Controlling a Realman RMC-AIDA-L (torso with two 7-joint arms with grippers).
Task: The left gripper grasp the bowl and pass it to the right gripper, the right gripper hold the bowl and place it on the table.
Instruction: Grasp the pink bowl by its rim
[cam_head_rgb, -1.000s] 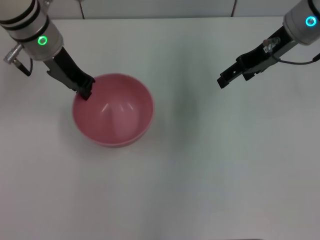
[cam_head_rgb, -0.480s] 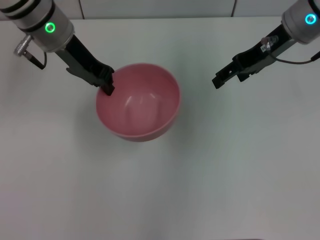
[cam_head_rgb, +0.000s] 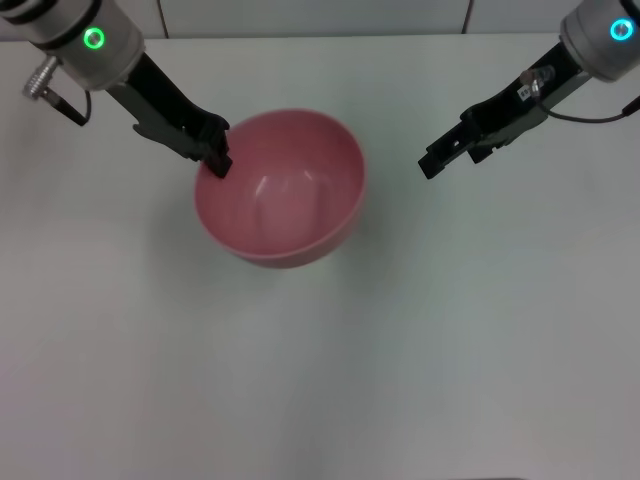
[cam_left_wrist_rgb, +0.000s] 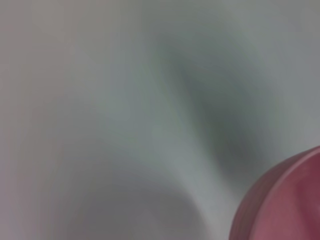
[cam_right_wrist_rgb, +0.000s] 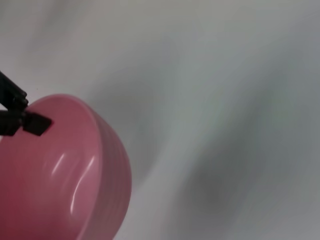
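Glossy smooth pink plastic bowl (cam_head_rgb: 285, 190) above a matt white table (cam_head_rgb: 450, 330).

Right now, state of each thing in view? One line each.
left gripper: shut on the bowl's rim, holding it.
bowl: upright, slightly tilted, empty, lifted off the table.
right gripper: not touching the bowl, off to its right, above the table.
table: white, bare around the bowl.

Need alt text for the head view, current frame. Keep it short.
The left gripper holds a pink bowl by its rim, fingers shut on the edge, over a white table. The right gripper hangs apart from the bowl on the robot's right, pointed toward it, holding nothing.
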